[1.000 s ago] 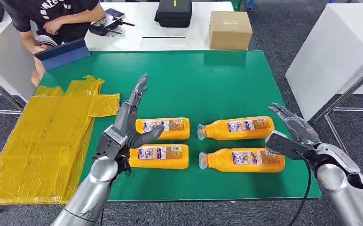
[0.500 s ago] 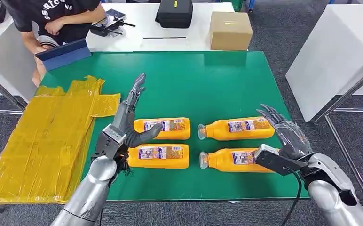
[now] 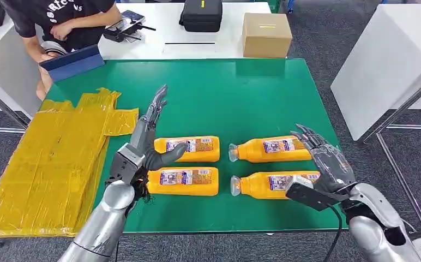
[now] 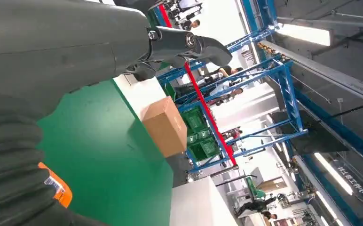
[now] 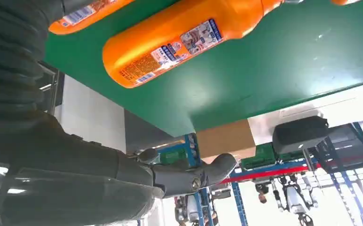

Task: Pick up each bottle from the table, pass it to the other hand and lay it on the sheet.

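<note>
Several orange bottles lie on their sides on the green table (image 3: 241, 93): far left (image 3: 194, 148), near left (image 3: 185, 181), far right (image 3: 271, 149), near right (image 3: 271, 185). My left hand (image 3: 145, 148) stands on edge beside the left pair, fingers stretched away, thumb over the far left bottle, holding nothing. My right hand (image 3: 322, 166) hovers over the base ends of the right pair, fingers spread, palm above the near right bottle. The right wrist view shows the far right bottle (image 5: 184, 40) close by. The crumpled yellow sheet (image 3: 50, 158) lies along the table's left side.
A person sits at the far left corner behind a blue folder (image 3: 72, 61). On the white table beyond stand a cardboard box (image 3: 266, 34) and a black case (image 3: 201, 15). A white panel (image 3: 388, 65) stands to the right.
My right hand has moved left and inward, from beyond the right bottles' base ends to over them. The left hand has held its place.
</note>
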